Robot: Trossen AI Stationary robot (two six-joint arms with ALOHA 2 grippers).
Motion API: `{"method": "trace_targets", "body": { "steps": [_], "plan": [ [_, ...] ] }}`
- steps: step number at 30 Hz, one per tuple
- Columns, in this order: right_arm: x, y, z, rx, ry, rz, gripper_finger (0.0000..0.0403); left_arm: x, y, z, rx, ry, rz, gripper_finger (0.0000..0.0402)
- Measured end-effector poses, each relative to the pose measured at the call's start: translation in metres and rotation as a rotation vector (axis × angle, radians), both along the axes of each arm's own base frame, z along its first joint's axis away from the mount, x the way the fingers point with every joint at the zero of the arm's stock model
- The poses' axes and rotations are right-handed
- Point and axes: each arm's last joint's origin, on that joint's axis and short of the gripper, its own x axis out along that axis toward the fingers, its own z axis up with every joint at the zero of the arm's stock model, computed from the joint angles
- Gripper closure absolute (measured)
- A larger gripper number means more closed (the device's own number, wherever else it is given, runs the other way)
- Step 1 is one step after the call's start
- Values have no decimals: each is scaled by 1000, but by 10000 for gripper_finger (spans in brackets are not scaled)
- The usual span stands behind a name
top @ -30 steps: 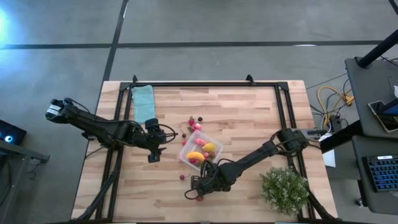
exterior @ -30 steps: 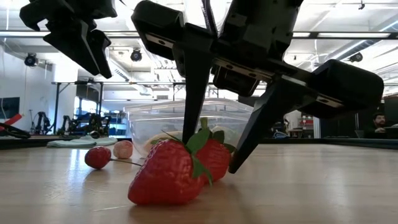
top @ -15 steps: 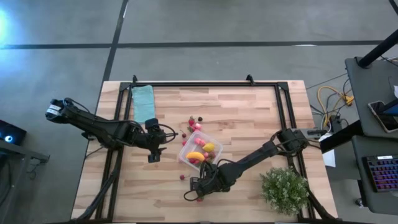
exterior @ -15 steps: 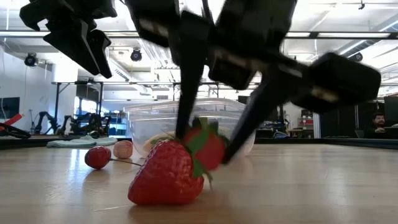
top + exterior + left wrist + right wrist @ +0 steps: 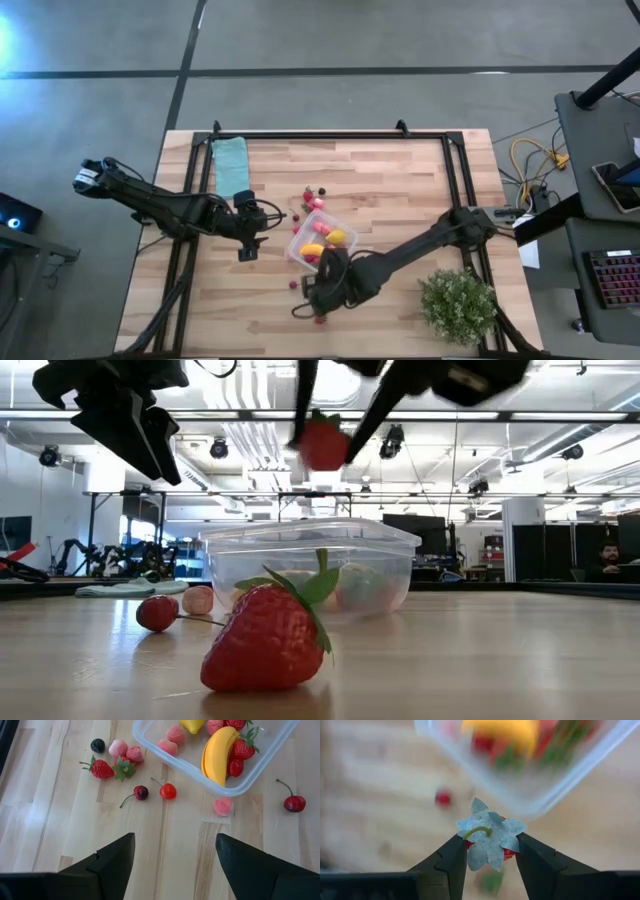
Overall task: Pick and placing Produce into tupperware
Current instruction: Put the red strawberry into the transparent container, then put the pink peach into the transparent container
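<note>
Setting: robotics lab or workshop, large open hall. Wooden desk point(image 5: 400, 190) edged by a black metal frame point(image 5: 330, 134) stands on a grey concrete floor point(image 5: 350, 40) marked with dark lines. Low view: high ceiling with exposed pipes and rails, hanging lamps point(image 5: 220, 448), white walls, other robot arms point(image 5: 75, 550) on benches at the far side, dark monitors point(image 5: 410, 525). A person point(image 5: 608, 553) sits at a workstation further back. Beside the desk: a side bench point(image 5: 600, 160) with a keyboard point(image 5: 612, 278) and coiled cables point(image 5: 535, 158).
</note>
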Motion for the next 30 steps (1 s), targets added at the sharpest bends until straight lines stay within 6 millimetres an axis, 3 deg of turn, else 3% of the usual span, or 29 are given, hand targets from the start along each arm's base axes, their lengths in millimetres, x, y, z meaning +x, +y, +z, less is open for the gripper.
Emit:
{"method": "trace_targets", "body": {
  "steps": [5, 10, 17, 25, 30],
  "plan": [
    [-4, -27, 27, -135, 67, -32, 255, 0, 0, 0, 0, 1, 0, 139],
    [5, -51, 21, -181, 124, 76, 255, 0, 0, 0, 3, 4, -4, 139],
    [11, -74, 13, -185, 165, 56, 239, -2, 0, -1, 10, 21, -7, 139],
    [13, -72, 14, -182, 129, 36, 161, -6, 2, -4, 67, 84, -70, 139],
    [17, -38, 22, -210, -9, 187, 137, -6, 2, -5, 101, 98, -119, 139]
  ]
}}
